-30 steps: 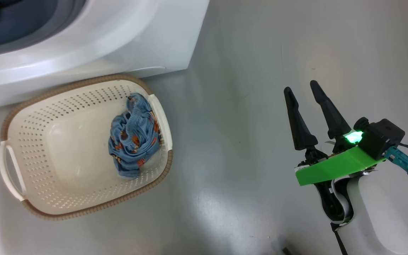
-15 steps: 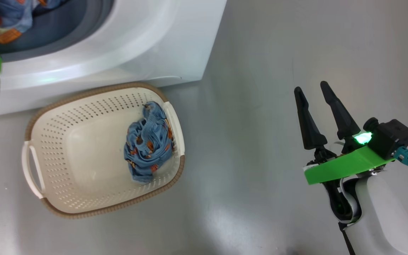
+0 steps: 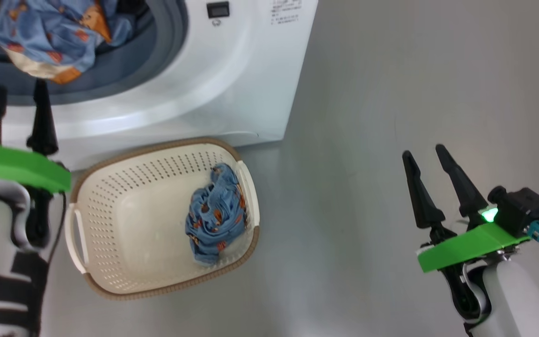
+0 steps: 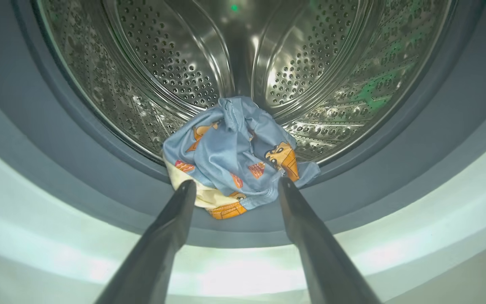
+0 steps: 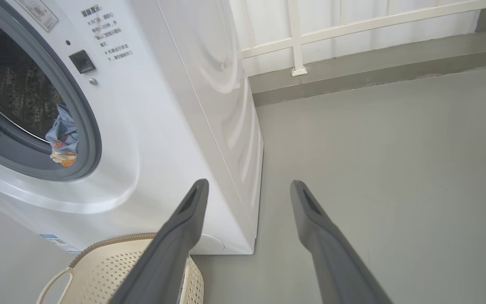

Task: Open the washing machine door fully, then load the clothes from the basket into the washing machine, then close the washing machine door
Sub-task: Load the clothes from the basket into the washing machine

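Note:
The washing machine [image 3: 232, 70] stands open; the washing machine door is out of view. One piece of the clothes [image 4: 230, 147], blue with orange prints and a cream part, lies on the grey rubber ring [image 4: 57, 139] at the drum mouth. My left gripper [image 4: 235, 183] is open just short of it, holding nothing; the head view has the left gripper [image 3: 20, 86] below that garment [image 3: 49, 42]. A second blue garment [image 3: 215, 215] lies at the right end of the basket [image 3: 157, 145]. My right gripper [image 3: 424, 151] hangs open and empty over the floor, right of the basket.
The perforated steel drum [image 4: 163, 63] behind the garment holds nothing else that I can see. In the right wrist view the right gripper [image 5: 248, 183] points past the machine's corner [image 5: 243, 169] toward grey floor and a white railing [image 5: 298, 38]. The basket [image 5: 116, 270] sits against the machine's front.
The head camera has tilted up, bringing more of the machine's front and the garment in the drum mouth into view. My open left gripper has come into view at the left. The right gripper stays open.

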